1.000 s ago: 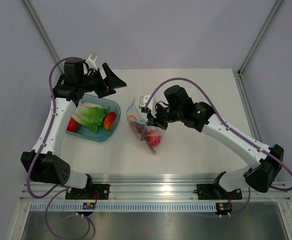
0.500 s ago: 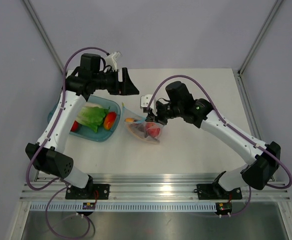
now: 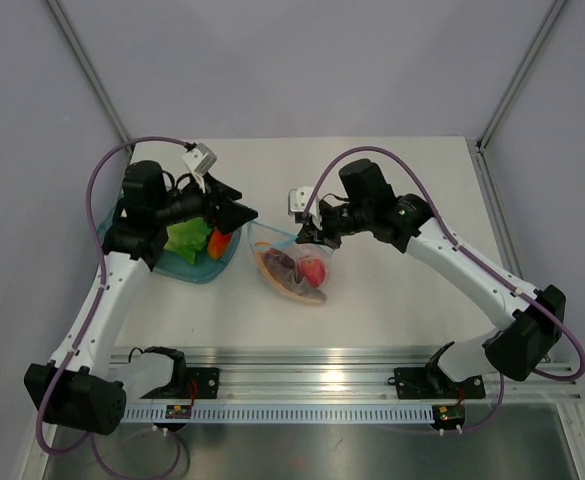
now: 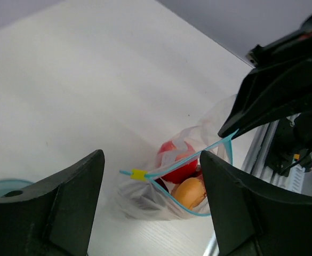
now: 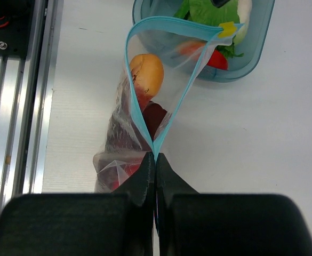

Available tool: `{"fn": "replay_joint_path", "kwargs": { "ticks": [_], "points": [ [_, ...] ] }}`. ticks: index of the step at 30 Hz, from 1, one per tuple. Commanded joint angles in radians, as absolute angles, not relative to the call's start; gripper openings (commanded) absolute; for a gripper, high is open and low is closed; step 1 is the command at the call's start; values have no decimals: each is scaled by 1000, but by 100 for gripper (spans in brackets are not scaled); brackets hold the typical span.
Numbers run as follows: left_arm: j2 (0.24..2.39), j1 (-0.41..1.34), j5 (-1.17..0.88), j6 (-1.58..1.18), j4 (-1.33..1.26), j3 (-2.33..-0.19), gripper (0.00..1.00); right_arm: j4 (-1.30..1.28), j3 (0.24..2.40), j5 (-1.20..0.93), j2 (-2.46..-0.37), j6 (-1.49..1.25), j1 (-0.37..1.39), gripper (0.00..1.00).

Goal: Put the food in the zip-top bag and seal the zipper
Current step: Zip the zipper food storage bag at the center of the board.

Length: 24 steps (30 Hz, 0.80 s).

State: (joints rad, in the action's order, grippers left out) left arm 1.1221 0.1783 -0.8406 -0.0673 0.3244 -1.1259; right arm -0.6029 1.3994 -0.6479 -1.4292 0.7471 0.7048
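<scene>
Pinching the zipper [image 5: 130, 90] of the zip-top bag [image 3: 294, 272] right at one end with my right fingers [image 5: 154, 162]. They're clamped fully together on that teal strip, so that end of the bag is held up while the rest sags down onto the surface [image 3: 412, 300]. The mouth is pulled into an open loop, with the little yellow slider [image 5: 228, 29] at the far end from my grip.

Inside the bag there's an orange piece [image 5: 148, 74] up near the mouth, a dark purple piece [image 5: 154, 118] right under it, and a red round piece [image 4: 172, 152] deeper in.

My left fingers [image 3: 237, 214] are spread wide with nothing between them. They sit just beside the slider end of the bag, on the side opposite my right fingers. From the overhead view I honestly can't tell if they're touching the plastic or just short of it.

The teal bowl [image 3: 204, 272] is on that same side of the bag, past my left fingers, close to the bag but apart from it. It has lettuce [image 3: 185, 238] and a red-orange piece [image 3: 218, 243] sitting in it.
</scene>
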Motion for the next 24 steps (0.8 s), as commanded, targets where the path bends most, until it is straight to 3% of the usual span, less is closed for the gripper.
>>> {"fn": "replay_joint_path", "kwargs": {
  "ticks": [1,14,18,24],
  "points": [
    [1077,169,-1000,75,17,-1042,73,-598,1417,-709,-1382,772,692,0],
    [1146,43,-1321,255,127,-1003,70,-647,1414,-745,-1351,804,661,0],
    [1224,43,-1409,337,187,-1028,58,-655,1417,-755,-1351,813,655,0],
    [1353,43,-1465,472,357,-1115,57,-669,1437,-784,-1353,811,641,0]
  ]
}}
